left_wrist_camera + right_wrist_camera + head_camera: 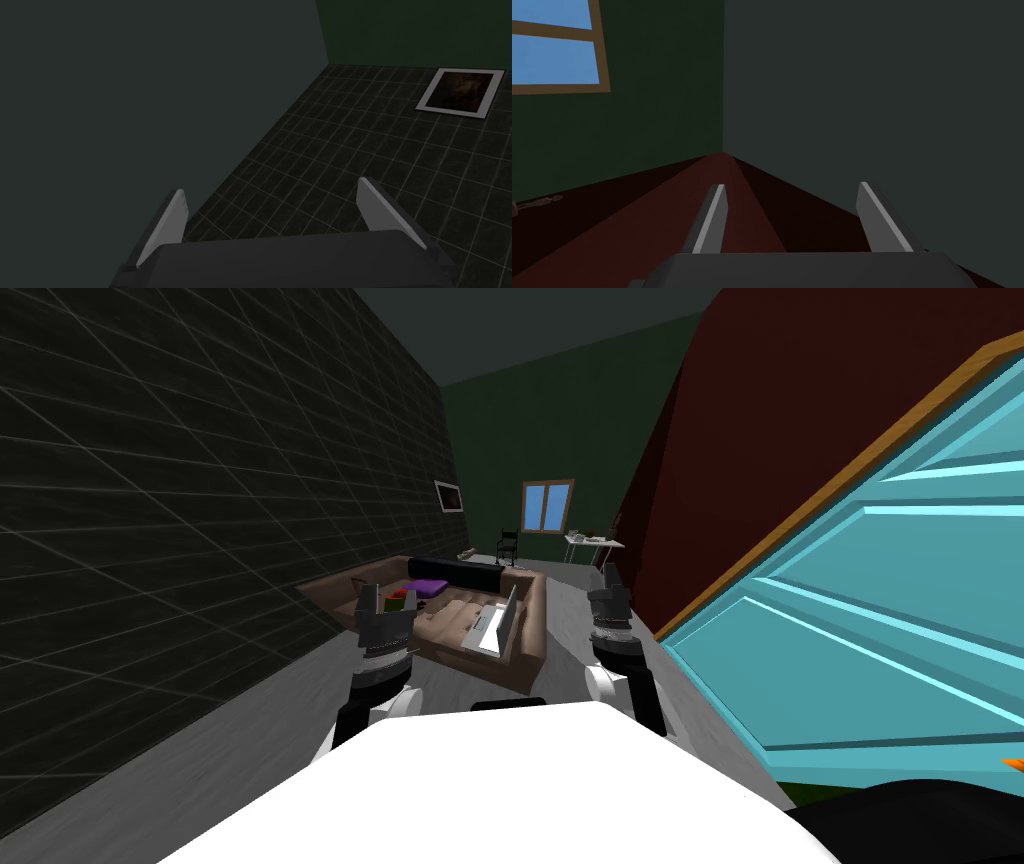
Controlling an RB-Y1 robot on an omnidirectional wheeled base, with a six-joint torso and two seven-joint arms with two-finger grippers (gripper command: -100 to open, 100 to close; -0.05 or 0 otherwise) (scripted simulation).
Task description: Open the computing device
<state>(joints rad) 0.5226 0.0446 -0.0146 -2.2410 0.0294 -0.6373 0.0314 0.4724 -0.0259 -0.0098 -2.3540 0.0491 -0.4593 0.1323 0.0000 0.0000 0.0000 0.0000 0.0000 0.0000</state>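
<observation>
A light grey laptop (pixel 494 626) rests on the near end of a brown sofa (pixel 450 618), its lid raised at an angle. My left gripper (pixel 378 600) is held up in front of the sofa's left part, some way left of the laptop. Its fingers (pixel 165 227) stand apart with nothing between them. My right gripper (pixel 609 586) is raised to the right of the sofa, away from the laptop. It is open too, with bare fingers (pixel 712 220).
The sofa carries a black bolster (pixel 455 573), a purple cushion (pixel 428 587) and a small red and green thing. A dark tiled wall runs along the left. A large teal door (pixel 880 618) stands close on my right. A chair and a white table stand by the far window.
</observation>
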